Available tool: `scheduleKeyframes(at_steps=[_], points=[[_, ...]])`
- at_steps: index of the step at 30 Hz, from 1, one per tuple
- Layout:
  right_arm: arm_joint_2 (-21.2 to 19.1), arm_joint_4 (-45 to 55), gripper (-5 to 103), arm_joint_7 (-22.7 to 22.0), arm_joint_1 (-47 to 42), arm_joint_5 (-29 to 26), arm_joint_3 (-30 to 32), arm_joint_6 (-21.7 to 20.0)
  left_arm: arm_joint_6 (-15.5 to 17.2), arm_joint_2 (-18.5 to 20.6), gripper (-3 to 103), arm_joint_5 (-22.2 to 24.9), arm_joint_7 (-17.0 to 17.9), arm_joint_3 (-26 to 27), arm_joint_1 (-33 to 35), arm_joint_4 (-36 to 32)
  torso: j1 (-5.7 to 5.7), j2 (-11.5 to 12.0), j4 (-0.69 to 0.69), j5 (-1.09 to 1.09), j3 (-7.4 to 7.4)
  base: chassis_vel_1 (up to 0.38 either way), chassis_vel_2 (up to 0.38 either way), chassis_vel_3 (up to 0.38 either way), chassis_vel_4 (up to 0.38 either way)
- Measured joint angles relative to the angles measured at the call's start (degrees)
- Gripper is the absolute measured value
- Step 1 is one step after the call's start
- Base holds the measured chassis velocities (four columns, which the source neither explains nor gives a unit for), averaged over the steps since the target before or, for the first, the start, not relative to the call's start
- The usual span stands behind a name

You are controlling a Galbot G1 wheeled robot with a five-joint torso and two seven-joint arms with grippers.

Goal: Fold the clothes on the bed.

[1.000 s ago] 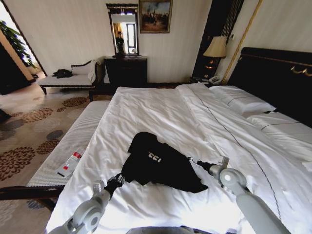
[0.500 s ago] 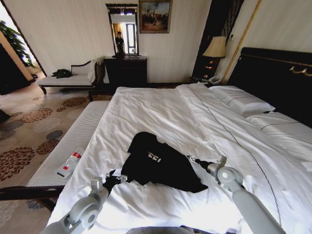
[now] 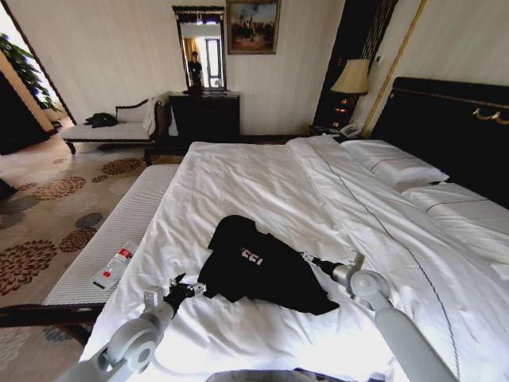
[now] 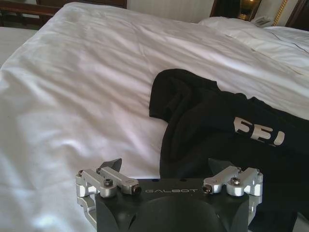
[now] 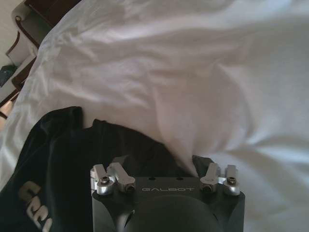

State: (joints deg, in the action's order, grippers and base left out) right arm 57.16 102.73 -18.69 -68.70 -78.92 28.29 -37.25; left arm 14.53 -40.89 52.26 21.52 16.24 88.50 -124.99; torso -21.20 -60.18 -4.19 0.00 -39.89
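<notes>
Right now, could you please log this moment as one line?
left gripper: open, beside black top | right gripper: open, at top's other edge | top: crumpled on bed

Both arms are clad in rounded silver-grey shells that end in black wrists. Behind the jaws of the left gripper [image 4: 166, 166] and the right gripper [image 5: 161, 159], black housings are marked "GALBOT", flanked by silver linkages fastened with dark screws.

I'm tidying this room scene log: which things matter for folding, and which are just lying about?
Part of the job:
black top
bed
left gripper, at the top's edge
right gripper, at its other edge

Just lying about:
flat red-and-white object on the bench
dark clothing on the chaise
lamp
</notes>
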Motion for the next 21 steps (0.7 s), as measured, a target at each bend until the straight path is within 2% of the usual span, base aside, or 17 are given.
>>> scheduleKeyframes(at_steps=[2,4,7,8,10,11,13,16,19,21], points=[[0.23,0.17,63,-0.10,0.04,-0.26,-0.64,-0.33,-0.05,-0.05,100,0.25,0.06,0.21,-0.11,0.31,0.00,0.00,0.00,0.00,0.00,0.000,0.000,0.000,0.000],[0.28,0.18,63,-0.10,0.04,-0.26,-0.75,-0.36,-0.06,-0.05,100,0.35,0.06,0.27,-0.16,0.40,0.00,0.00,0.00,0.00,0.00,0.000,0.000,0.000,0.000],[0.56,0.34,46,-0.11,-0.05,-0.28,-1.03,-0.61,-0.13,0.02,100,0.95,0.17,0.64,-0.56,0.82,0.00,0.00,0.00,0.00,0.00,0.000,0.000,0.000,0.000],[0.56,0.34,46,-0.11,-0.05,-0.28,-1.03,-0.61,-0.13,0.02,100,0.95,0.17,0.64,-0.56,0.82,0.00,0.00,0.00,0.00,0.00,0.000,0.000,0.000,0.000],[0.68,0.70,35,-0.23,-0.38,-0.28,-1.14,-0.98,-0.14,0.07,100,2.10,0.48,0.95,-1.26,1.15,0.00,0.00,0.00,0.00,0.00,0.000,0.000,0.000,0.000],[0.68,0.70,35,-0.23,-0.38,-0.28,-1.14,-0.98,-0.14,0.07,100,2.10,0.48,0.95,-1.26,1.15,0.00,0.00,0.00,0.00,0.00,0.000,0.000,0.000,0.000],[0.82,0.99,24,-0.40,-0.51,-0.30,-1.13,-1.03,-0.14,0.02,100,2.93,0.88,0.92,-2.02,1.47,0.00,0.00,-0.01,0.00,0.00,0.000,0.000,0.000,0.000],[0.84,1.13,19,-0.51,-0.51,-0.31,-1.04,-0.97,-0.13,-0.07,100,3.06,1.03,0.76,-2.30,1.57,0.00,0.00,0.00,0.00,0.00,0.000,0.000,0.000,0.000],[0.50,1.34,3,-0.53,-0.46,-0.19,-0.68,-0.52,-0.13,-0.02,100,2.97,1.14,0.70,-2.70,1.51,0.00,-0.01,0.00,0.00,0.00,0.000,0.000,0.000,0.000],[0.38,1.35,2,-0.48,-0.41,0.02,-0.64,-0.36,-0.13,0.07,100,2.85,1.16,0.77,-2.91,1.38,0.00,-0.01,0.00,0.00,0.00,0.000,0.000,0.000,0.000]])
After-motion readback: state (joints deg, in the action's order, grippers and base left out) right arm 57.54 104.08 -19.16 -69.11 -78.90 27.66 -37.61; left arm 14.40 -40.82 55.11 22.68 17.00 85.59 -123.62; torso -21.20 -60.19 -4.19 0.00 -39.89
